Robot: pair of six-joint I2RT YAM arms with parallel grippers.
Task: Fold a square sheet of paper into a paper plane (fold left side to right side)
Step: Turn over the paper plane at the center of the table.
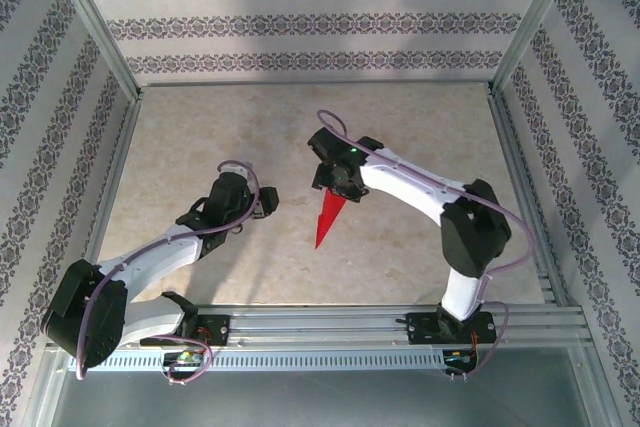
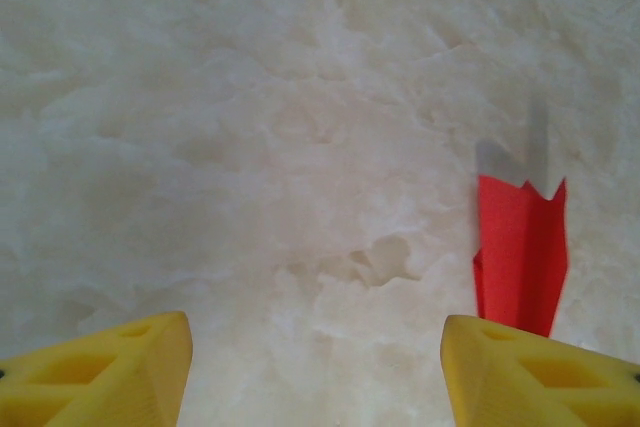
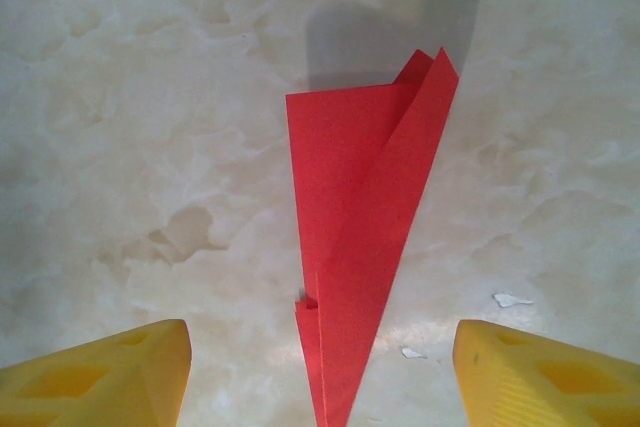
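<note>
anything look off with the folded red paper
The paper plane looks unevenly folded: at its wide end one layer pokes past the other, and a small flap juts out near the tip.

- You have a pale, marble-patterned counter [image 1: 420, 137] under everything, cloudy cream and beige.
- At 9 o'clock in your right wrist view, a darker blotch [image 3: 185, 229] sits in the marbling.
- Toward 4 o'clock in that view, two small white flecks [image 3: 510, 299] lie on the surface, near each other.
- In your top view, wall panels [image 1: 300, 22] with bands of dark ornament enclose the counter at 9, 12 and 3 o'clock.
- Silver metal posts [image 1: 93, 22] rise at 11 and 1 o'clock.
- A slotted metal rail [image 1: 320, 325] spans the 6 o'clock edge.
</note>
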